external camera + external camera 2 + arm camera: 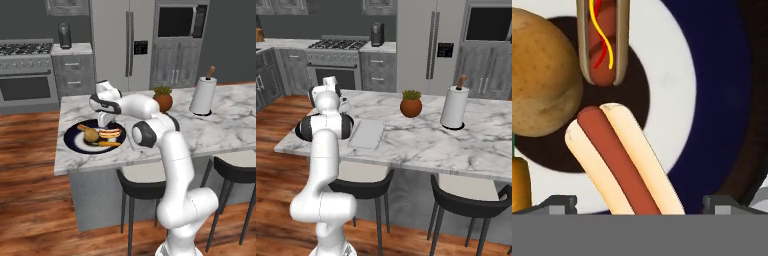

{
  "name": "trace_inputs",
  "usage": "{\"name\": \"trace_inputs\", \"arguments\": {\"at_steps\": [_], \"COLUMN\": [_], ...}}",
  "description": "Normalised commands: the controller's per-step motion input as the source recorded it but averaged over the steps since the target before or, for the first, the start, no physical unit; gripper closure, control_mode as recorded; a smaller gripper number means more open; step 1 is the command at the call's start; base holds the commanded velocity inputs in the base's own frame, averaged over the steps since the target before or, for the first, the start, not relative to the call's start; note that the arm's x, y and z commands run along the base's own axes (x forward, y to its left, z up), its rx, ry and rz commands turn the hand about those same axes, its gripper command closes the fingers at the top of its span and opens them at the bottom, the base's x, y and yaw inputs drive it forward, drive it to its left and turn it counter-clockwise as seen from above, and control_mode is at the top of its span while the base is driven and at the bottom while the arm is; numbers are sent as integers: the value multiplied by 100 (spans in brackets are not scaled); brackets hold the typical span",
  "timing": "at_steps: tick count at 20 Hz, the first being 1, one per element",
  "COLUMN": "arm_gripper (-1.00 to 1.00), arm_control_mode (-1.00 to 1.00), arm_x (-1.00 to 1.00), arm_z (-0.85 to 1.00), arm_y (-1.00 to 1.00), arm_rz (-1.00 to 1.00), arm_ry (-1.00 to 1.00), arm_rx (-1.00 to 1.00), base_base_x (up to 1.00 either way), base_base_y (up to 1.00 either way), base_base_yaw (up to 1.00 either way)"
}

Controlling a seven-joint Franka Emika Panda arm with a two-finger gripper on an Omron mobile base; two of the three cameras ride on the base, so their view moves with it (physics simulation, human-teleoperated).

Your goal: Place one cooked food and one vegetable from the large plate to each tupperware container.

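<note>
Below, large navy plate (712, 100) with pale ring, plain hot dog (624, 160) between end effector (640, 204) fingers spread apart

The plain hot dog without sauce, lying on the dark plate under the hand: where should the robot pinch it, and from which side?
Probably at the middle of the plain hot dog in its pale bun, coming straight down from above. It lies flat on the large dark navy plate, long and narrow, so the open jaws should close across its short width. The round brown potato lies close on one side, so mind that.

carrot (520, 184) cut off, potato (539, 75) cropped
</note>
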Motion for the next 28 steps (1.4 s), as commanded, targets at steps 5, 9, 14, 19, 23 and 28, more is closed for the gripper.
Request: {"name": "trace_inputs", "arguments": {"at_steps": [5, 9, 14, 19, 23, 28], "arm_gripper": [-100, -100, -100, -100, -100, 100], "arm_control_mode": [-100, -100, -100, -100, -100, -100], "arm_x": [-13, -6, 0, 1, 0, 0], "arm_z": [-34, -59, -39, -11, -29, -20], "arm_y": [0, -13, -17, -1, 1, 5], "arm_rz": [10, 7, 1, 3, 7, 2], "arm_ry": [5, 11, 7, 1, 6, 6], "arm_rx": [0, -2, -2, -1, -1, 0], "base_base_x": [0, 0, 0, 0, 0, 0], "base_base_y": [0, 0, 0, 0, 0, 0], "base_base_yaw": [0, 0, 0, 0, 0, 0]}}
